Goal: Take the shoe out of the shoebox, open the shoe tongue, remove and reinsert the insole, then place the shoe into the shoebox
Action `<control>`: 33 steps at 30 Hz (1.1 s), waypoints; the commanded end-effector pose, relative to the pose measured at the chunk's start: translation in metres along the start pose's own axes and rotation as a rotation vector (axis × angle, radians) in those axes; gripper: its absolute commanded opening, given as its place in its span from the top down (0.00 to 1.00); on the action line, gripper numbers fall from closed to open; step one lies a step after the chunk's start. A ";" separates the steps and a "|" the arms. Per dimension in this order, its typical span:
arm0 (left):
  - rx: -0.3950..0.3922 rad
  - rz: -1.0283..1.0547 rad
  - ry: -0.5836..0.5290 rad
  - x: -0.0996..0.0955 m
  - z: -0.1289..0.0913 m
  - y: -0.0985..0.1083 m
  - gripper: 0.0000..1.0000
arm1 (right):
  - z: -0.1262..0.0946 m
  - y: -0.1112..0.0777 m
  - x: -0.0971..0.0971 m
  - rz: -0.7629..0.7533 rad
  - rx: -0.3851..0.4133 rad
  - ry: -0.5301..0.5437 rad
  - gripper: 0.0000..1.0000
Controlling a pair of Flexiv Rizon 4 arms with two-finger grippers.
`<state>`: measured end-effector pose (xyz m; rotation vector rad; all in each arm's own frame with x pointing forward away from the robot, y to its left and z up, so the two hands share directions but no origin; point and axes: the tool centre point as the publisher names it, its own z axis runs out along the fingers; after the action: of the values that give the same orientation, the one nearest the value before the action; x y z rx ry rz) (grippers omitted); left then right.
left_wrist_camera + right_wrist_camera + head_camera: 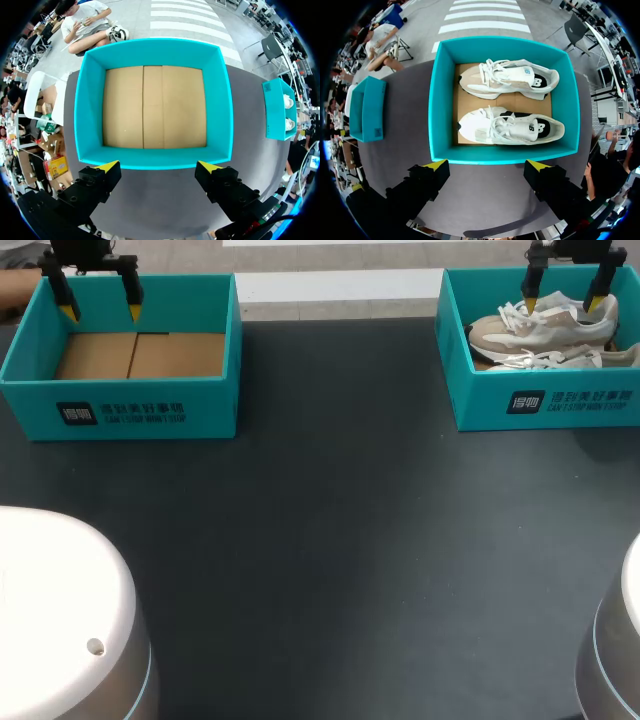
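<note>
At the table's back right stands a teal shoebox [540, 400] with two beige and white sneakers [545, 330] standing upright inside. My right gripper [567, 306] hangs open above that box. In the right wrist view the shoebox [440, 110] lies ahead of my right gripper [487, 164], and both sneakers, the farther one [507, 79] and the nearer one [512, 127], show laces and black insoles. My left gripper [100, 312] hangs open above an empty teal box [120, 405] at the back left. Ahead of my left gripper [157, 166] in the left wrist view, that box [90, 115] shows a bare cardboard floor.
The dark table top [330, 540] stretches between the two boxes and toward the front. The white bases of my arms [60, 620] rise at the front left and front right corners.
</note>
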<state>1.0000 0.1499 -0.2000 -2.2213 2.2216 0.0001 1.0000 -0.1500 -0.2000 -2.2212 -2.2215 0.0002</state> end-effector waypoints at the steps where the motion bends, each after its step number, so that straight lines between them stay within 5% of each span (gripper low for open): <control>1: 0.000 0.000 0.000 0.000 0.000 0.000 0.00 | 0.000 0.000 0.000 0.000 0.000 0.000 0.00; 24: 0.000 0.000 0.000 0.000 0.000 0.000 0.00 | 0.000 0.000 0.000 0.000 0.000 0.000 0.00; 33: 0.000 0.000 0.000 0.000 0.000 0.000 0.00 | 0.005 -0.003 -0.066 0.112 -0.114 -0.015 0.00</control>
<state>1.0000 0.1499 -0.2000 -2.2210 2.2217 0.0001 1.0095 -0.1972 -0.2037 -2.4070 -2.1538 0.0086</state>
